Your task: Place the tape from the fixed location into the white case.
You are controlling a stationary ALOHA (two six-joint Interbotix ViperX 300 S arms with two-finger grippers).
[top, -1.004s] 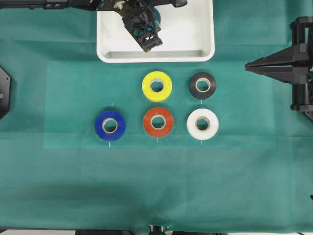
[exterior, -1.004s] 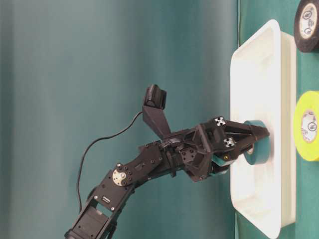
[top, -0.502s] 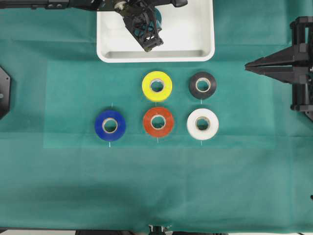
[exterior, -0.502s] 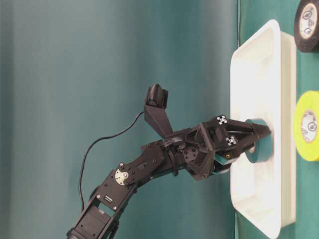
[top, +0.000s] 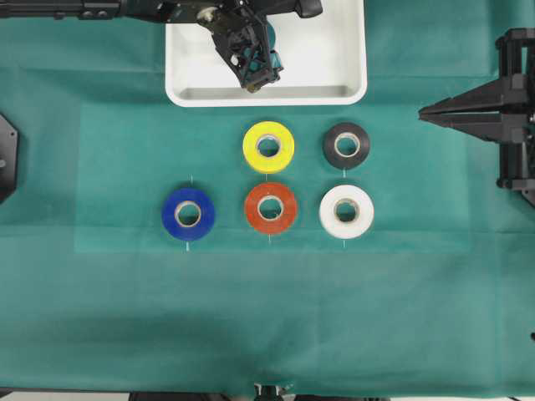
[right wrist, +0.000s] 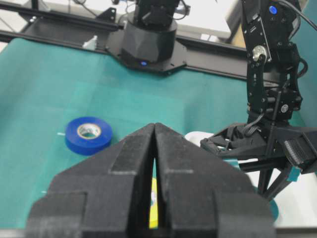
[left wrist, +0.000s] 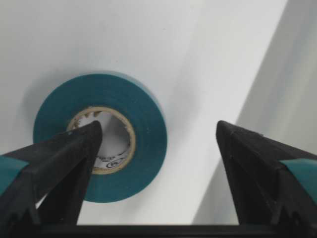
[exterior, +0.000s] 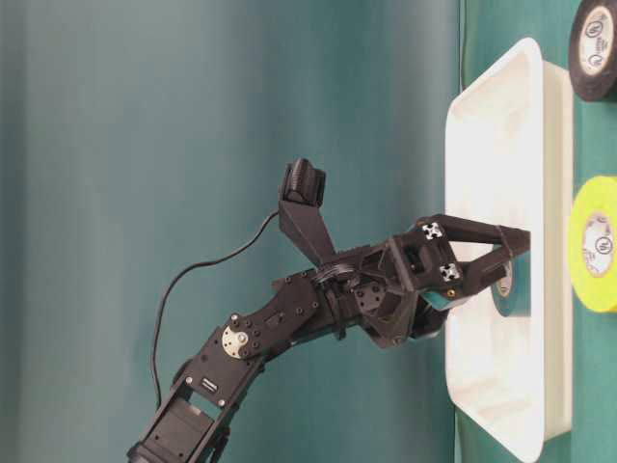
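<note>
One step looks all but finished: the tape (left wrist: pixel 101 136) lies flat on the floor of the white case (top: pixel 334 88), at the top centre of the overhead view. The left gripper (left wrist: pixel 156 144) stands spread around it, one finger over the core, no longer pinching; only withdrawing seems left. The right gripper (right wrist: pixel 155 163) is pressed together, empty, at the right edge. A green cloth (top: pixel 267 317) covers the bench, carrying five other rolls.

Left arm's stretched way out and angled down, left gripper (left wrist: pixel 157 148) with its jaws spread wide. Right gripper (right wrist: pixel 155 163) is pinched closed, arm tucked back off to the side.
</note>
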